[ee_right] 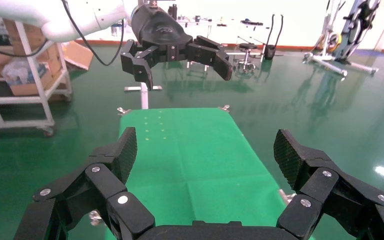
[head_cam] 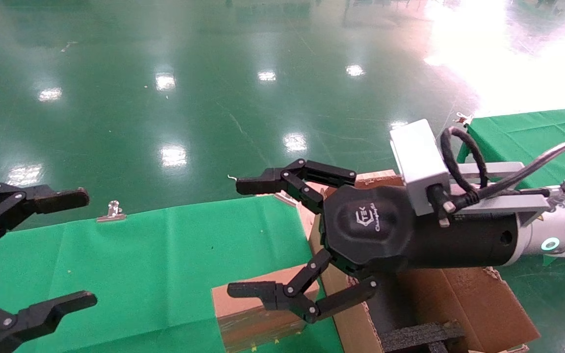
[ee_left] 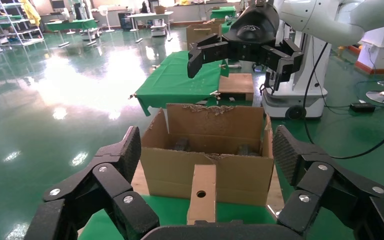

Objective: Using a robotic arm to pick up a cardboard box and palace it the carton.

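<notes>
White robotic arm's black right gripper (head_cam: 248,240): fingers wide open, empty, above small flat brown cardboard box (head_cam: 258,314) beside large torn carton (head_cam: 469,304) on green desk (head_cam: 130,264). Left gripper (head_cam: 79,247) wide open, empty, well apart.

Glossy-taped cardboard box (head_cam: 255,314); matt, seemingly cloth table cover (head_cam: 165,264).

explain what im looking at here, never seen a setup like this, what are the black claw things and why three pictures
It is one robot with two arms, each ending in a black two-finger claw. One picture looks down from its head; the other two come from cameras on each wrist. In the head view the right gripper hangs open above the small cardboard box, which lies on a green-covered table. Beside the table stands the big carton with torn flaps and black foam inside. The left gripper waits open at the table's other end. Neither claw holds anything.
</notes>
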Robot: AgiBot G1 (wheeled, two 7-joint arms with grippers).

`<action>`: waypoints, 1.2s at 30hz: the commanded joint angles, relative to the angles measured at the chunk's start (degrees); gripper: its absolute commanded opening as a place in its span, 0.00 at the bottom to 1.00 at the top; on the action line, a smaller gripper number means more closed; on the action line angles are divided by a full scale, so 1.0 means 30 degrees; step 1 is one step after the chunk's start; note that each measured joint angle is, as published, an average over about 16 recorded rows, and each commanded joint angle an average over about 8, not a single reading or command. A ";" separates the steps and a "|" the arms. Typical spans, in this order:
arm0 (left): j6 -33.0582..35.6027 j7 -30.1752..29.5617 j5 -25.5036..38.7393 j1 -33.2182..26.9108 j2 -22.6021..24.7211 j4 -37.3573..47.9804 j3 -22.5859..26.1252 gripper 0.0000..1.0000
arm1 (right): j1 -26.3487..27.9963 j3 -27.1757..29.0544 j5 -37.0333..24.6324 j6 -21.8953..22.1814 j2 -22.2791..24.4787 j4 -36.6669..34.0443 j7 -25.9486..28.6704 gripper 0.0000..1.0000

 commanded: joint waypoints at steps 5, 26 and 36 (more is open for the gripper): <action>0.0000 0.0001 0.0000 -0.0001 0.0000 0.0002 0.0001 0.00 | 0.0629 -0.0774 -0.1752 -0.0166 0.0115 -0.0086 0.0299 1.00; -0.0001 0.0004 -0.0004 -0.0003 -0.0002 0.0003 0.0007 0.00 | 0.7217 -0.7529 -1.1205 -0.1532 -0.4100 -0.3299 -0.0253 1.00; -0.0002 0.0005 -0.0006 -0.0004 -0.0003 0.0003 0.0010 0.00 | 0.9506 -1.0716 -1.3779 -0.1627 -0.5949 -0.4593 -0.0680 1.00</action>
